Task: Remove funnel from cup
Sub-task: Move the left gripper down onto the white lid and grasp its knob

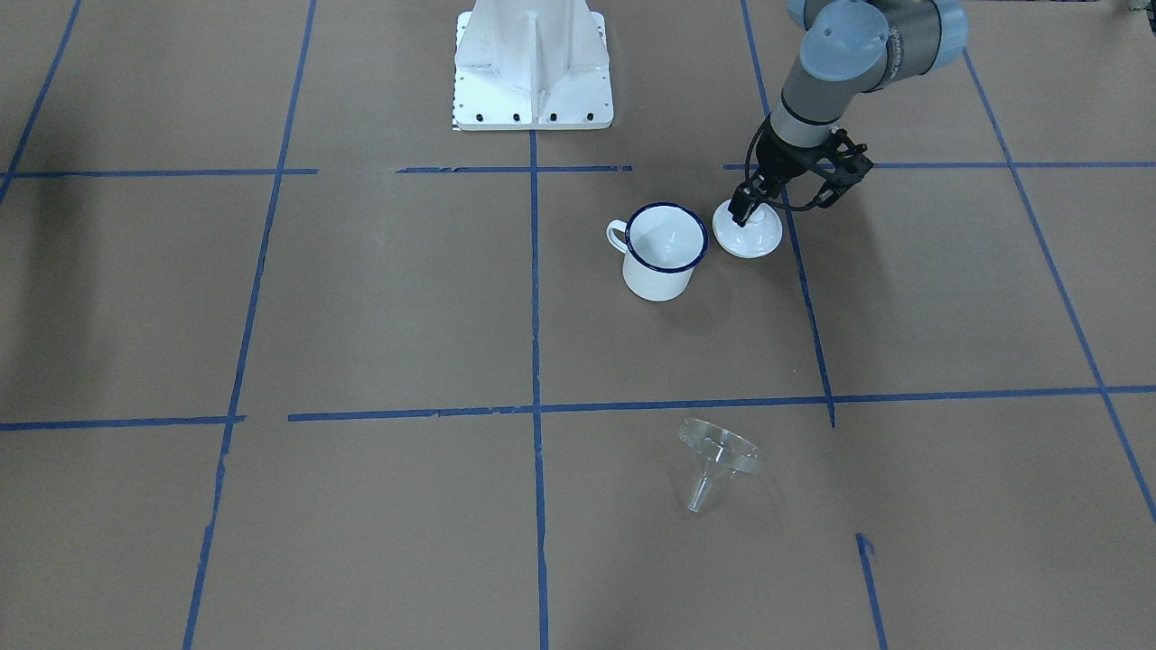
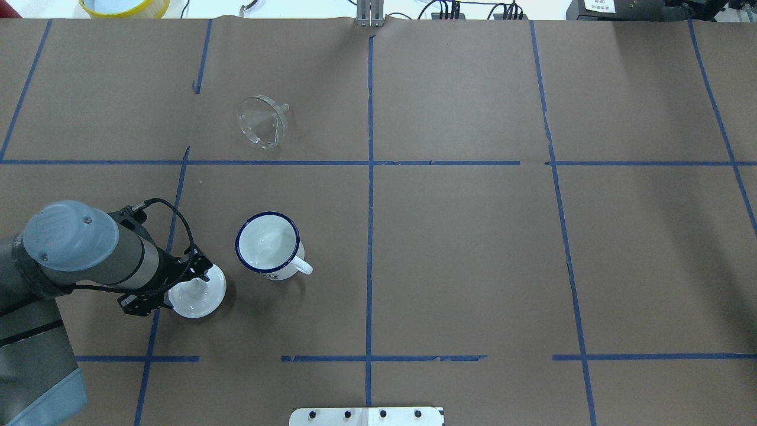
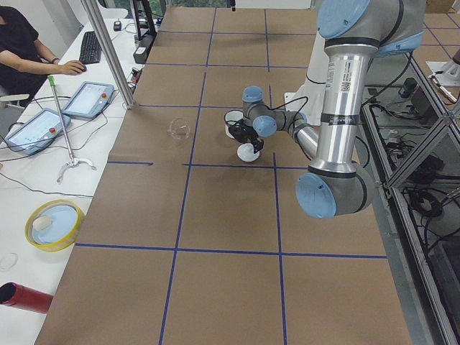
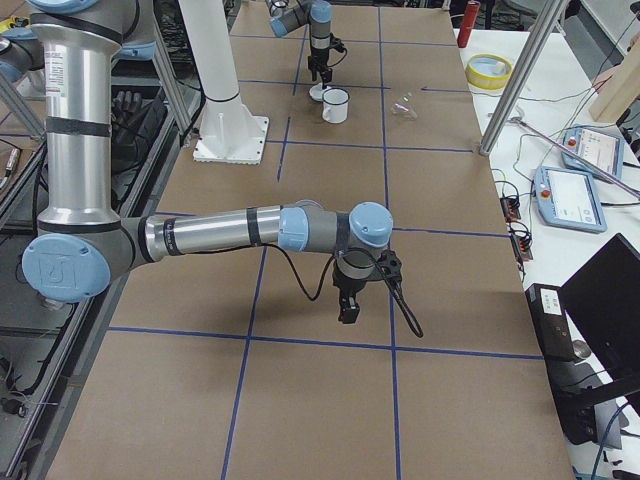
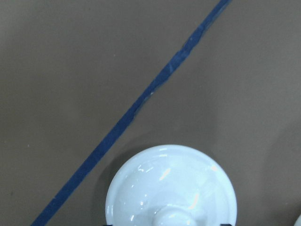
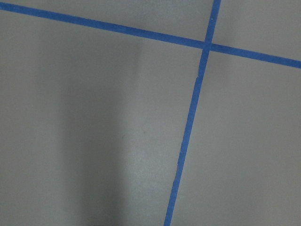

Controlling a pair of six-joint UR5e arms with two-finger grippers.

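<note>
The small, clear, colourless plastic funnel lay tipped on its side on the brown worktop. In the overhead view it was at 12 o'clock from the white enamel mug with a dark blue rim, well apart from it. The mug stood upright. The left tool straddled the knob of a white domed lid; it was open, not pinching. The right tool was empty; whether it was open or closed could not be told.

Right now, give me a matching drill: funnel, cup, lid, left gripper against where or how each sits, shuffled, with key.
1. funnel
2. cup
3. lid
4. left gripper

A. upright, empty
B. at the lid's knob
C. lying on its side, well apart from the cup
D. knob up, right beside the cup

Pairs: 1-C, 2-A, 3-D, 4-B
</note>
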